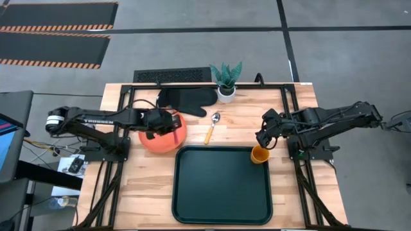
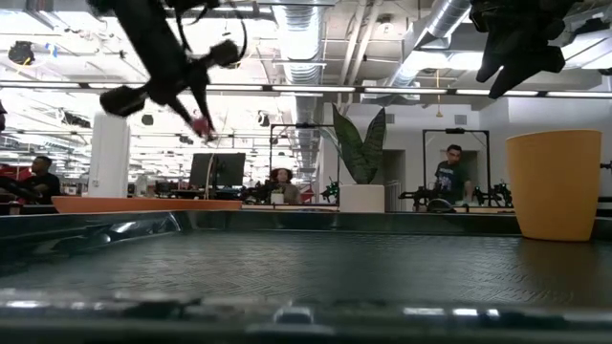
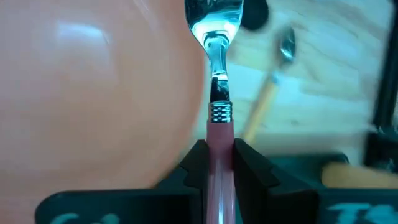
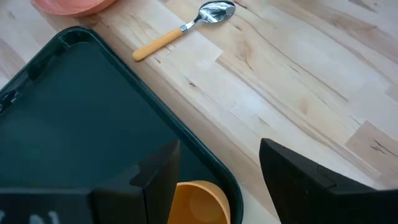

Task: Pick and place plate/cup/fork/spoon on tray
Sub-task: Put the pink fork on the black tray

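red-handled fork (image 3: 219, 118) clamped in left pincer (image 3: 219, 163), seemingly above plate (image 3: 93, 93).

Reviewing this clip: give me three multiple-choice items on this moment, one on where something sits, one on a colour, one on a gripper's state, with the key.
1. Where does the cup stand?
A. In the tray's corner nearest the right arm
B. On the plate
C. Beside the potted plant

2. What colour is the handle of the spoon lying on the table?
A. Red-pink
B. Yellow-orange
C. Green

3. What is the left gripper doing?
A. Hanging open with nothing in it
B. Shut on the spoon
C. Shut on the fork

Key: 1 A, the high view shows the cup inside the tray at its corner below the right gripper. 2 B, the right wrist view shows it. 3 C, the left wrist view shows the fingers clamping the fork above the plate.
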You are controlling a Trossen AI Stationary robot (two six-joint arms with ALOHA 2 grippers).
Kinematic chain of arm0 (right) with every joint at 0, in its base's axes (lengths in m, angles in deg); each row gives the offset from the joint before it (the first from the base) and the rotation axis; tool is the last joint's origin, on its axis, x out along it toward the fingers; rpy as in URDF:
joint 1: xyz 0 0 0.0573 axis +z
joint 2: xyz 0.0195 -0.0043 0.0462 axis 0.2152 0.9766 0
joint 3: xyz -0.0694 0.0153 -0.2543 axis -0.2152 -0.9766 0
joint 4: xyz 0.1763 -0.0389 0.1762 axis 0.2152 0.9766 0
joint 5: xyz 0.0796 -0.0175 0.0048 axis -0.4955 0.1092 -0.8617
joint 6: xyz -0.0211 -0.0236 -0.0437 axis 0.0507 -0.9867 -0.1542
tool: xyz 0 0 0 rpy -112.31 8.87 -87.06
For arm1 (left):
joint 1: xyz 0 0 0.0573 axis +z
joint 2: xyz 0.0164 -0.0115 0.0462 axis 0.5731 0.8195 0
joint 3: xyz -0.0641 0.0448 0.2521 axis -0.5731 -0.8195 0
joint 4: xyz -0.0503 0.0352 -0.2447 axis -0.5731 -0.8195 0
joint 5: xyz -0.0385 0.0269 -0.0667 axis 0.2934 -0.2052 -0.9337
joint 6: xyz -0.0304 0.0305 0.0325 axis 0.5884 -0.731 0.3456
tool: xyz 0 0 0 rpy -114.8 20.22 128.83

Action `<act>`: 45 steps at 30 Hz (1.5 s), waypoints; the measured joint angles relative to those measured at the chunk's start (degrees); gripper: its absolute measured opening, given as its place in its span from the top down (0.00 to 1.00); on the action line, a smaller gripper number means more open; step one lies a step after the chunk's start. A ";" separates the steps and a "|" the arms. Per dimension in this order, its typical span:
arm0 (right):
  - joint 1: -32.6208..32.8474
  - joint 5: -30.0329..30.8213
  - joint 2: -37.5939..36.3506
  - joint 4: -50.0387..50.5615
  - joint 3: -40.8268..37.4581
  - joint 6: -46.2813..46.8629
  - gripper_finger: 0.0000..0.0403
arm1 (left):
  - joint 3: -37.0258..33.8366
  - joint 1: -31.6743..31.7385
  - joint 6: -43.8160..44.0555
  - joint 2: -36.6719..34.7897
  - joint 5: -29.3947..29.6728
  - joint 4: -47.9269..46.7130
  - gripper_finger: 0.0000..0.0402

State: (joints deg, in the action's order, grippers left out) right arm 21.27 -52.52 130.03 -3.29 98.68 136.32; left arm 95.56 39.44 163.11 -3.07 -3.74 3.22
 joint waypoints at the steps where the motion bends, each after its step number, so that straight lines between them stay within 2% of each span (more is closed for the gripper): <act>1: 0.00 -0.02 0.00 0.06 0.00 0.00 0.39 | 1.82 -1.35 0.16 0.95 0.42 -1.49 0.92; 11: -1.15 -0.13 0.02 -0.56 0.00 -2.64 0.39 | 19.12 -14.81 6.96 19.67 3.52 -5.54 0.92; 17: -2.61 -0.33 0.00 -0.59 0.00 -2.97 0.39 | 26.85 -19.96 10.14 31.58 2.37 -4.39 0.92; 23: -3.85 -0.36 0.01 -0.48 0.00 -5.29 0.39 | 34.28 -24.51 11.13 39.97 1.73 -5.19 0.91; 31: -4.98 -3.31 0.00 -0.31 0.00 -7.34 0.39 | 38.58 -29.60 20.52 46.55 3.74 -4.52 0.89; 37: -4.57 -3.36 0.01 -0.40 0.00 -9.01 0.39 | 39.76 -30.28 22.41 51.09 0.32 -4.98 0.89; 45: -4.39 -3.39 0.00 -0.44 0.00 -11.21 0.39 | 39.82 -29.96 24.70 51.41 -2.35 -5.23 0.90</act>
State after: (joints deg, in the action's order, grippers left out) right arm 16.88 -55.91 130.04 -3.73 98.68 125.12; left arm 135.38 9.48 187.81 48.34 -6.09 -2.01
